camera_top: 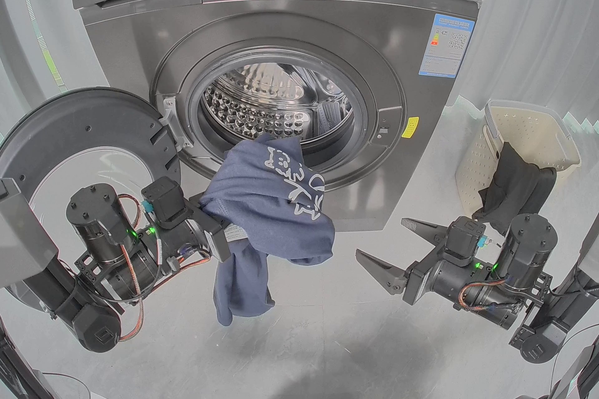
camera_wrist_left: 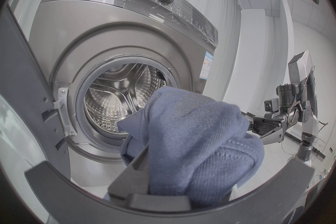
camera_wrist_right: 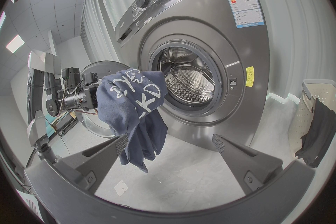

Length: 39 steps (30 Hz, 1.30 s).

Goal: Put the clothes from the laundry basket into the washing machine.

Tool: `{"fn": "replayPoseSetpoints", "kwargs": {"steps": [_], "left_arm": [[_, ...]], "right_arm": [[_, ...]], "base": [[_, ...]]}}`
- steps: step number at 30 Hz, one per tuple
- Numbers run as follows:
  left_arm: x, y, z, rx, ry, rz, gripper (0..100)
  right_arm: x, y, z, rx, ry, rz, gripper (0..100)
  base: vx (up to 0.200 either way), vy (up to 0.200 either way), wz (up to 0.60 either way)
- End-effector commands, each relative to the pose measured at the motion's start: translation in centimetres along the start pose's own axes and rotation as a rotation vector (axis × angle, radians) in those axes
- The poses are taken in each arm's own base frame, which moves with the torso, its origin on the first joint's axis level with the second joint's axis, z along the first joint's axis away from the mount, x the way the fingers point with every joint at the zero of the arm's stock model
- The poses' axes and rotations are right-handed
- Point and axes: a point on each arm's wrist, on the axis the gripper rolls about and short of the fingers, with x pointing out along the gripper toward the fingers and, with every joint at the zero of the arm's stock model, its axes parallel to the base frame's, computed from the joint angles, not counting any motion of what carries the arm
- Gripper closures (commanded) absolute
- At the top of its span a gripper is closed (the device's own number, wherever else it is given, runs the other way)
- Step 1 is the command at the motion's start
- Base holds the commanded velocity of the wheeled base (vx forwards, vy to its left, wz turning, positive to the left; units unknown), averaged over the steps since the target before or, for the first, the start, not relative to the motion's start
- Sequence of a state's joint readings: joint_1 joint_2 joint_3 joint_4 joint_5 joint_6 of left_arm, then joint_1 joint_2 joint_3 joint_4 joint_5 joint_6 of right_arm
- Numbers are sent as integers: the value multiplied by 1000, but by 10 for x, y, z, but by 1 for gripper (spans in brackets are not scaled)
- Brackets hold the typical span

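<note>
Pinching a fold of the navy garment [camera_top: 268,201], the left gripper [camera_top: 219,239] holds it up before the washing machine [camera_top: 399,182]. The cloth's top is level with the lower rim of the drum opening [camera_top: 274,101], and its tail hangs free. The right gripper [camera_top: 382,241] hovers to the right, fingers spread, holding nothing. Behind, the door [camera_top: 81,132] stands swung open leftward. A dark garment [camera_top: 515,188] drapes over the rim of the laundry basket [camera_top: 530,107], right of the machine.

Black arms [camera_top: 100,219], orange cables [camera_top: 128,269], green lights [camera_top: 150,230], grey right gripper [camera_top: 379,237].
</note>
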<state>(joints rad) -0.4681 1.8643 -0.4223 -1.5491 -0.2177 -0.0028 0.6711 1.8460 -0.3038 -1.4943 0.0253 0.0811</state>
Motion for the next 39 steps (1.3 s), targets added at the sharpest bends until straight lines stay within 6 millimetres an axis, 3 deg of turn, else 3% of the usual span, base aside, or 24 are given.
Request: {"fn": "replayPoseSetpoints", "kwargs": {"steps": [1,30,39], "left_arm": [[1,0,-2,-1,4,-1,100],[5,-10,-13,8,44,-32,100],[9,-9,-18,8,54,-34,100]], "right_arm": [[0,1,-1,0,5,3,0],[1,0,-3,0,12,4,0],[1,1,-3,0,14,7,0]], "base": [[200,0,0],[0,21,0],[200,0,0]]}}
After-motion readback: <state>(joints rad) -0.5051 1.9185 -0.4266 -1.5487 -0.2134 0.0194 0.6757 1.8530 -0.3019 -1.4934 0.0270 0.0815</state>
